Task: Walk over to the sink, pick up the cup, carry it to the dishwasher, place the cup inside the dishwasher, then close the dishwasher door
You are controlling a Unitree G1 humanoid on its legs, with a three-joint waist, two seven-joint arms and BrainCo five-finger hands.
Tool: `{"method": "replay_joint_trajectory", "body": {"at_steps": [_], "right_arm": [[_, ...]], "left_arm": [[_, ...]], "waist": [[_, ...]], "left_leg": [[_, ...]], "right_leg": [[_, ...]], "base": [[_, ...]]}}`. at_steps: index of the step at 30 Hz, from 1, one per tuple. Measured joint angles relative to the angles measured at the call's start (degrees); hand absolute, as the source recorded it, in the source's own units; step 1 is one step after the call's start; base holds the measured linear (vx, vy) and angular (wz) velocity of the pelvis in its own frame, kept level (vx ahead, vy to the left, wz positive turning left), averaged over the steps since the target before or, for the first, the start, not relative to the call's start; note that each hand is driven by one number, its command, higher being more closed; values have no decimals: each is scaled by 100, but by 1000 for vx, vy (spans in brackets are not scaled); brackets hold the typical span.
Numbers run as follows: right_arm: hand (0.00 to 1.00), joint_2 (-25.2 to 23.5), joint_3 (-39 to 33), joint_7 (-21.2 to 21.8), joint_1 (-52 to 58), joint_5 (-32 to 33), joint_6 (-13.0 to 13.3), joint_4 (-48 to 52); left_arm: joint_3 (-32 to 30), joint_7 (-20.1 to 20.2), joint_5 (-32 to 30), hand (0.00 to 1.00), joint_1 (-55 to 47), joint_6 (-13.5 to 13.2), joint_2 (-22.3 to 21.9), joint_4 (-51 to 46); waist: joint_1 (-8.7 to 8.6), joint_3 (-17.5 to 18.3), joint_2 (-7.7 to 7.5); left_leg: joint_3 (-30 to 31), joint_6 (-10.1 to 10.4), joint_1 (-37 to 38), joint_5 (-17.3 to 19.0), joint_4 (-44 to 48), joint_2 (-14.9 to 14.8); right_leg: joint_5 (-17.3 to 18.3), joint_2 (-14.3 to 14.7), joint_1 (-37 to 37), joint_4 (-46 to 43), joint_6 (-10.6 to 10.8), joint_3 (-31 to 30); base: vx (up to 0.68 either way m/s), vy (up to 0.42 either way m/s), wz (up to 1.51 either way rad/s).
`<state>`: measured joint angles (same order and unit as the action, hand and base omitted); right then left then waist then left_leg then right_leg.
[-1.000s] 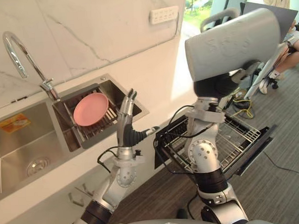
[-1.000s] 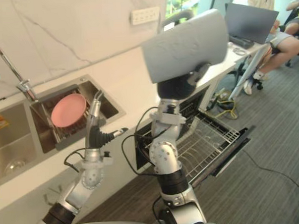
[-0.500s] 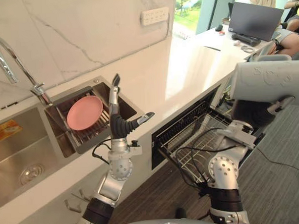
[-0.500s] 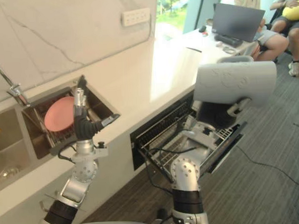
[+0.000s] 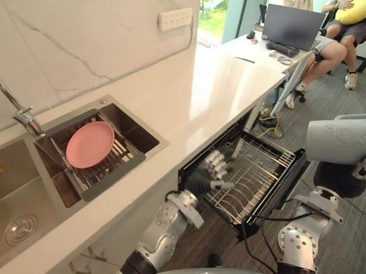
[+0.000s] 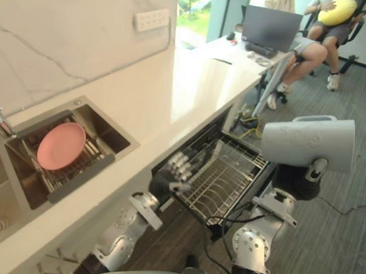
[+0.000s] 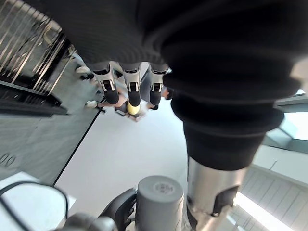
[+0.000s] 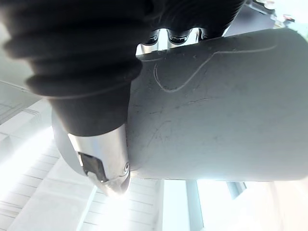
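Note:
The grey cup (image 5: 341, 139) lies on its side in the air, handle uppermost, to the right of the open dishwasher. My right hand (image 5: 338, 180) is under it and shut on it; in the right wrist view the thumb (image 8: 103, 168) lies along the cup (image 8: 216, 106) with the fingers round its far side. The dishwasher rack (image 5: 257, 170) is pulled out over the lowered door (image 5: 285, 184) and holds nothing. My left hand (image 5: 206, 178) hangs low over the rack's near left corner, open, fingers (image 7: 129, 91) relaxed, holding nothing.
A white counter (image 5: 199, 94) runs above the dishwasher. To the left lies the sink (image 5: 21, 198) with a tap (image 5: 21, 110) and a pink plate (image 5: 90, 144) on a drain rack. Seated people (image 5: 334, 42) and a laptop (image 5: 293, 26) are at the back right.
The view has swung right. My left hand dropped from upright by the sink to low over the rack. The cup came down to the right of the dishwasher.

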<state>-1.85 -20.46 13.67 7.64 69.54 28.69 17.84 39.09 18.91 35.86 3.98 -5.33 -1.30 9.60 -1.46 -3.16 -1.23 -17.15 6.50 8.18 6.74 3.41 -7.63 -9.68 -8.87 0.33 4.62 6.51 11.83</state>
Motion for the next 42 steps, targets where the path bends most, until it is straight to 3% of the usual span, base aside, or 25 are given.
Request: {"method": "replay_joint_trajectory", "body": {"at_steps": [5,7,9,14,16,22,26,32,42], "right_arm": [[100,19,-505,-19,76,-25,218,-108],[100,28,-677,-41,76,-28,226,-108],[100,29,-727,-126,78,-120,198,-109],[100,30,-669,-680,140,-1214,-74,-445],[100,34,-689,-946,156,-1761,-259,-865],[100,188,-682,-1392,220,-2715,-418,-1816],[100,383,-673,-1668,22,-3247,-507,-2415],[100,601,-676,-2050,-186,-3866,-821,-3116],[100,1067,-672,-2449,-423,-4984,-1425,-4007]], "left_arm": [[12,418,48,0,-201,538,39,191],[-31,441,-45,0,-359,588,54,376],[-60,400,-552,0,-526,551,118,567],[-343,-218,-2034,0,-890,414,257,1232],[-733,-667,-2772,0,-1044,178,290,1694],[-1581,-1826,-4435,0,-1245,-371,532,2716],[-2168,-2577,-5231,0,-1383,-470,652,3227],[-2619,-3037,-5680,0,-1435,-511,689,3494],[-3041,-3264,-5749,0,-1433,-516,580,3600]], "waist": [[-42,-5,-41],[-43,-5,-42],[-43,-4,-41],[-16,-10,-68],[37,-13,-79],[85,-26,-97],[131,-28,-96],[155,-73,-151],[223,-195,-66]], "left_leg": [[-20,1,-5,93,75,-3],[-19,1,-7,127,108,-5],[-20,4,-21,176,167,-11],[-16,-13,-24,206,173,25],[-2,-22,-30,214,166,30],[162,-35,-27,206,145,68],[223,-58,-26,186,141,113],[439,-76,-113,119,132,151],[632,-83,-182,99,129,174]], "right_leg": [[36,-27,30,-2,50,-2],[50,-31,44,-2,68,3],[62,-36,57,-1,83,4],[77,-67,60,-1,102,10],[85,-75,61,-1,106,19],[141,-92,165,0,126,175],[144,-118,181,1,129,220],[159,-163,219,1,124,423],[201,-177,260,0,76,509]], "base": [[8,12,0],[0,0,0],[0,0,0],[0,0,0],[-9,-2,2],[-4,-6,13],[-11,1,6],[-31,-12,16],[-34,-9,8]]}}
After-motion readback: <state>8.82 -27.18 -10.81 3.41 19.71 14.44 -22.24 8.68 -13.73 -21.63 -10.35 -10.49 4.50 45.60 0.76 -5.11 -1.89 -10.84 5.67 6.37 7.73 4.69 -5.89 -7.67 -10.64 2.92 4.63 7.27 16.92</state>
